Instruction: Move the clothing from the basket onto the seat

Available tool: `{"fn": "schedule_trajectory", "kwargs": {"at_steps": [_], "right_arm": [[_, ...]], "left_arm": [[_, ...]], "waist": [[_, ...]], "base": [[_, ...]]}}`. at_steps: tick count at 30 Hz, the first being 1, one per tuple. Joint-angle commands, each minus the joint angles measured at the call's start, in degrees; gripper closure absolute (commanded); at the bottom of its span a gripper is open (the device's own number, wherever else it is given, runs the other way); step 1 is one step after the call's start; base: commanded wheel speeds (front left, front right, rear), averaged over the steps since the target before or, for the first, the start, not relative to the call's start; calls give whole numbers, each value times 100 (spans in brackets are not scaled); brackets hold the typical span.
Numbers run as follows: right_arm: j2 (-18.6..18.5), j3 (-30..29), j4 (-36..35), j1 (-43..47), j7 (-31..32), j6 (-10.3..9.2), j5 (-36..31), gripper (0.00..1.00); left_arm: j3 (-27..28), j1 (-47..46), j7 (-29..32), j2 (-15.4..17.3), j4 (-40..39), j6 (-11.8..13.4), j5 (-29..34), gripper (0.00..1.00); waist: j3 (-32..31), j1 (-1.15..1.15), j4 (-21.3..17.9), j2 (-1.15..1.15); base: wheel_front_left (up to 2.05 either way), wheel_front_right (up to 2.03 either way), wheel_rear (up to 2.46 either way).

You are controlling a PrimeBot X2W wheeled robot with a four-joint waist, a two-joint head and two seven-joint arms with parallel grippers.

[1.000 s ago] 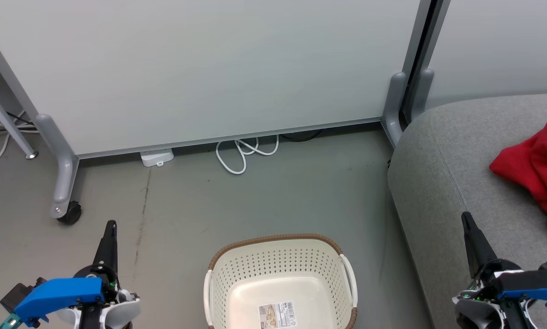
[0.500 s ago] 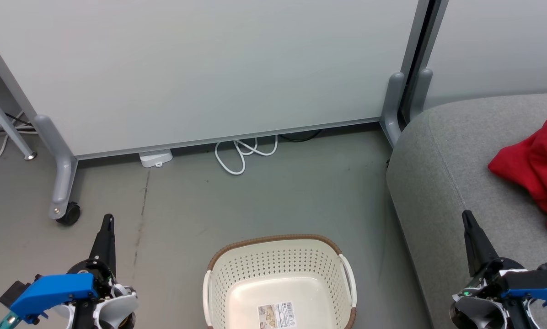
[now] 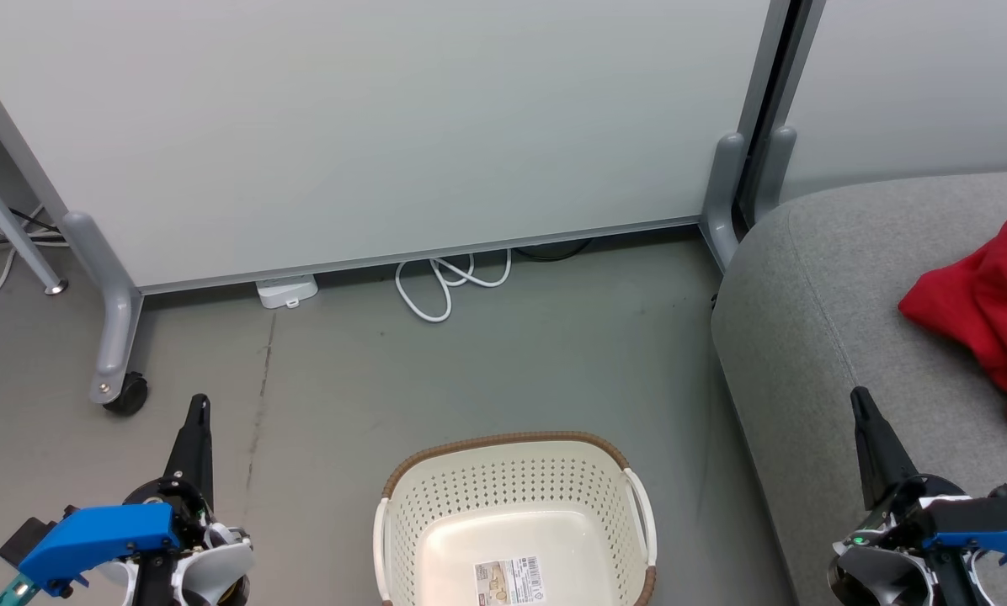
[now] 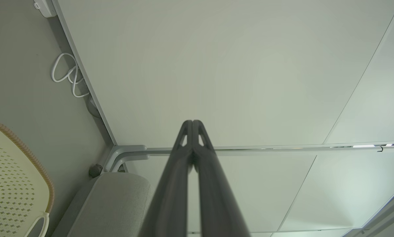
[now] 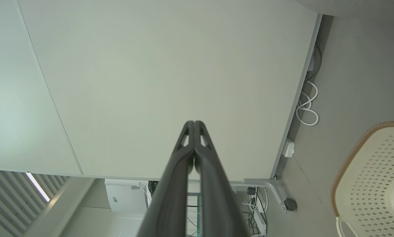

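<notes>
- Clothing (image 3: 985,303): I see none in the basket (image 3: 503,441) right below me, only its label (image 3: 510,581) on the bottom.
- My left gripper (image 3: 200,406) and right gripper (image 3: 859,397) flank the basket, both pressed together, holding and touching nothing.
- Farther right, the red fabric lies on the seat (image 3: 807,295), cut off by the frame edge; I judge the task done.

Label (image 3: 510,581) in the basket (image 3: 503,439) is unreadably small
</notes>
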Motion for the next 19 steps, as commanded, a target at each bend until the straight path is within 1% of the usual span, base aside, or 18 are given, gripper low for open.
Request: {"fn": "schedule_trajectory", "kwargs": {"at_steps": [1, 19], "right_arm": [[-38, 3, 9, -79, 13, 4, 14, 100], [-38, 4, 9, -73, 12, 4, 15, 100]], "left_arm": [[16, -54, 26, -10, -26, -10, -8, 100], [17, -55, 26, -10, -26, -10, -6, 100]], "waist": [[0, 0, 0, 0], [0, 0, 0, 0]], "base": [[0, 0, 0], [0, 0, 0]]}}
